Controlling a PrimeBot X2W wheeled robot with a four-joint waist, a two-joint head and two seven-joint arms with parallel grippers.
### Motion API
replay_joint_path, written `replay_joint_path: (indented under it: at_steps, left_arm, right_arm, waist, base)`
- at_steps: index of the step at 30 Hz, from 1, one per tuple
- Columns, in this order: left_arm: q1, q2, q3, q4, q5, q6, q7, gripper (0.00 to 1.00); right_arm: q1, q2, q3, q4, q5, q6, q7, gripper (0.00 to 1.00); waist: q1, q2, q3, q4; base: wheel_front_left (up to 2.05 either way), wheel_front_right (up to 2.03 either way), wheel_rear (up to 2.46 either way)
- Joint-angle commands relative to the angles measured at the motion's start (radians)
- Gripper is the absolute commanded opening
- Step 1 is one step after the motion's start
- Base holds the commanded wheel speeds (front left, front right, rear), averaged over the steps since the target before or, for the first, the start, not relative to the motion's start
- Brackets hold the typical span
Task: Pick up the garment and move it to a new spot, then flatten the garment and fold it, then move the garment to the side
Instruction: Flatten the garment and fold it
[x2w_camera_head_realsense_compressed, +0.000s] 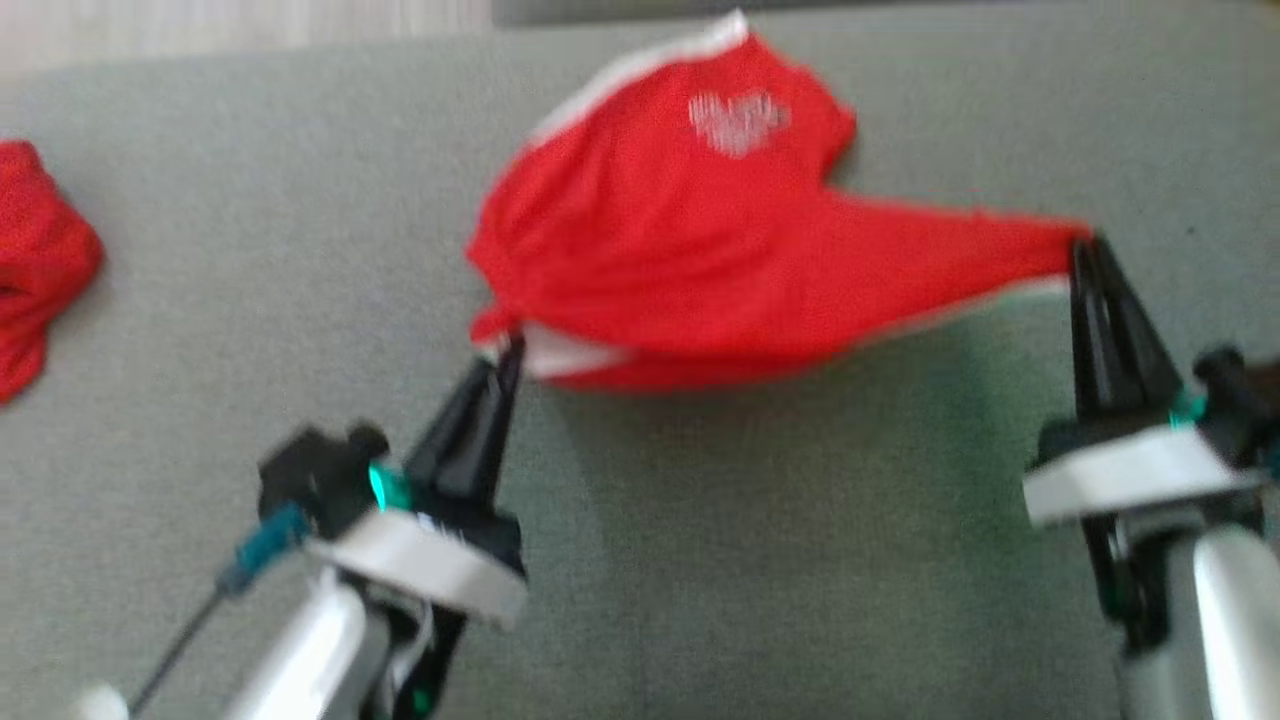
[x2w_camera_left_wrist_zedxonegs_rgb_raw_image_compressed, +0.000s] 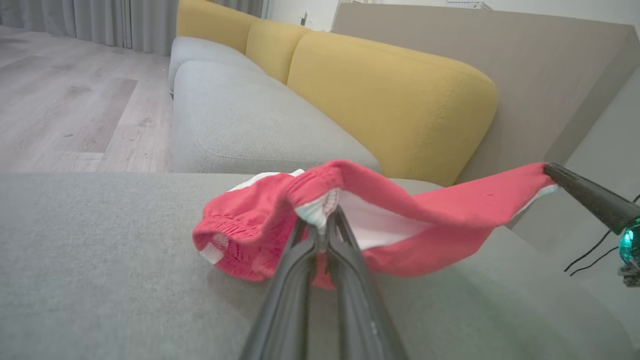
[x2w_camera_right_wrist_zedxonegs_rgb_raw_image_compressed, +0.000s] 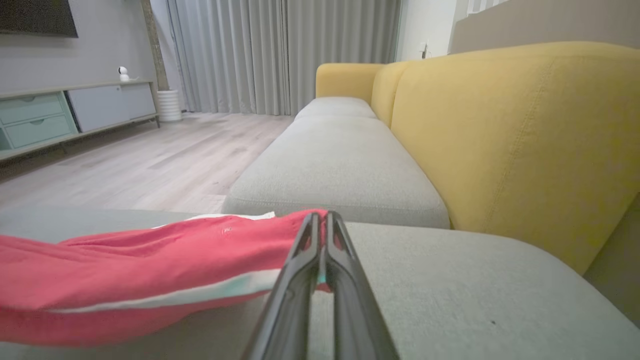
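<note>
Grey surface (x2w_camera_head_realsense_compressed: 760, 560) lies open around garment (x2w_camera_head_realsense_compressed: 680, 250); red cloth (x2w_camera_head_realsense_compressed: 40, 260) blocks left.

My red garment (x2w_camera_head_realsense_compressed: 690, 250), white-trimmed with a pale heart mark, hangs stretched, pinched between my left tool (x2w_camera_head_realsense_compressed: 512, 345) and right tool (x2w_camera_head_realsense_compressed: 1082, 245).

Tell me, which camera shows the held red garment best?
The head view: from above, the whole garment shows, stretched between left tool and right tool. The left wrist view shows its bunched end low and side-on; the right wrist view, a stretched strip.

I see a red garment (x2w_camera_head_realsense_compressed: 680, 250), white-trimmed with a pale heart motif, on grey upholstery (x2w_camera_head_realsense_compressed: 250, 300); mustard-yellow sofa backs (x2w_camera_left_wrist_zedxonegs_rgb_raw_image_compressed: 400, 100) beyond.
</note>
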Motion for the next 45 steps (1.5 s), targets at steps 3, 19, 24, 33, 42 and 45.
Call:
replay_joint_path:
  at_steps: [3, 19, 24, 33, 42, 45]
  left_arm:
    - [0.060, 0.029, 0.014, -0.108, -0.013, 0.030, 0.019, 0.00]
    - [0.139, -0.109, -0.061, -0.058, -0.139, 0.042, 0.066, 0.00]
    - [0.028, -0.166, -0.029, 0.040, -0.176, 0.019, 0.055, 0.00]
    - [-0.161, -0.221, 0.011, 0.211, -0.247, 0.003, 0.069, 0.00]
    - [-0.313, -0.244, 0.012, 0.356, -0.314, 0.008, 0.003, 0.00]
    - [-0.341, -0.246, -0.007, 0.387, -0.339, 0.010, -0.017, 0.00]
  right_arm:
    - [0.086, 0.006, -0.003, -0.126, -0.011, 0.007, 0.053, 0.00]
    - [0.034, -0.052, -0.048, -0.083, -0.001, 0.007, 0.248, 0.00]
    - [-0.154, -0.137, 0.006, 0.045, 0.008, 0.007, 0.304, 0.00]
    - [-0.450, -0.241, 0.140, 0.269, 0.052, 0.007, 0.386, 0.00]
    - [-0.682, -0.256, 0.203, 0.523, 0.056, 0.007, 0.380, 0.00]
    - [-0.730, -0.241, 0.212, 0.592, 0.051, 0.007, 0.360, 0.00]
  waist:
    - [0.0003, -0.0001, -0.083, 0.014]
    - [0.0003, -0.0001, -0.015, 0.117]
    - [0.0003, -0.0001, 0.041, 0.162]
    - [0.0003, -0.0001, 0.136, 0.227]
    - [0.0003, -0.0001, 0.205, 0.275]
    - [0.0003, -0.0001, 0.216, 0.282]
  base:
    - [0.00, 0.00, 0.00]
    - [0.00, 0.00, 0.00]
    - [0.00, 0.00, 0.00]
    - [0.00, 0.00, 0.00]
    - [0.00, 0.00, 0.00]
    - [0.00, 0.00, 0.00]
